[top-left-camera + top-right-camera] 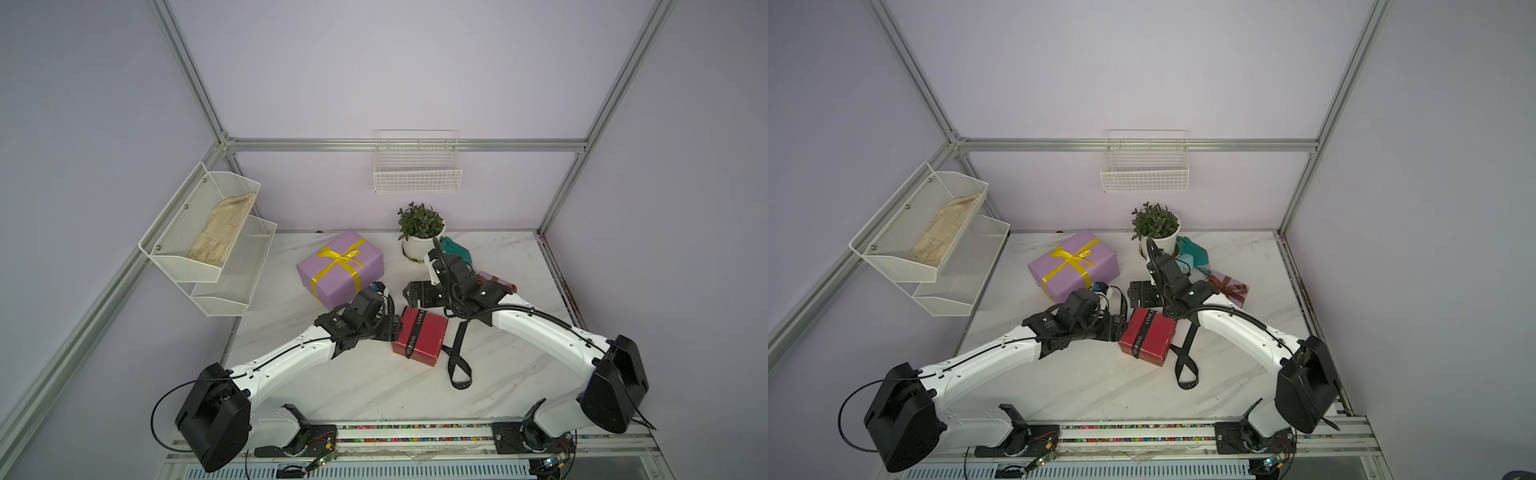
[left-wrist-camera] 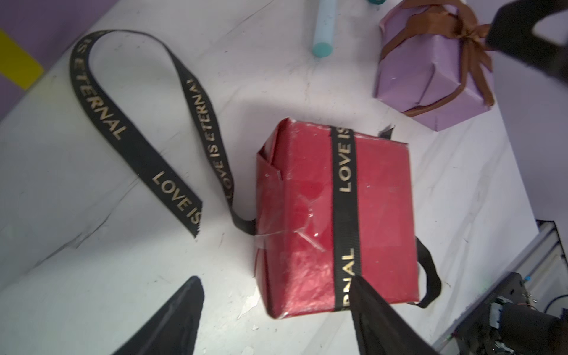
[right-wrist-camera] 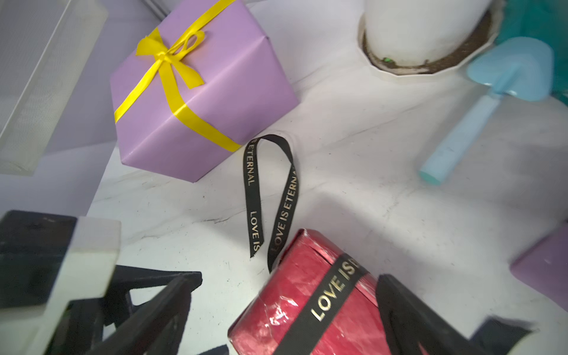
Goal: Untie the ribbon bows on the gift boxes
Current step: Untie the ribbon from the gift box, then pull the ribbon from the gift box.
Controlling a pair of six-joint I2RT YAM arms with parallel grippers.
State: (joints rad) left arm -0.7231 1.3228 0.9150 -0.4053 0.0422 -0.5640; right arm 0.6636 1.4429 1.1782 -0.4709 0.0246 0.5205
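Note:
The small red gift box [image 1: 419, 334] lies mid-table with one black lettered ribbon [image 2: 344, 190] band across its top. The ribbon's loose ends trail on the table [image 3: 270, 190] and in front of the box [image 1: 459, 361]. My left gripper [image 2: 275, 279] is open at the box's left edge, one finger [image 2: 372, 310] above the band. My right gripper [image 3: 285, 282] stands open just above the box's far edge, holding nothing. The large lilac box [image 1: 340, 266] keeps its yellow bow [image 3: 167, 58]. The small lilac box [image 1: 1229, 286] keeps its brown bow [image 2: 470, 33].
A white flowerpot [image 1: 417, 247] with a plant stands at the back, with a teal glove [image 1: 1192, 249] and a blue trowel [image 3: 479, 116] beside it. White mesh shelves [image 1: 208, 232] hang on the left wall, and a wire basket [image 1: 417, 166] on the back wall.

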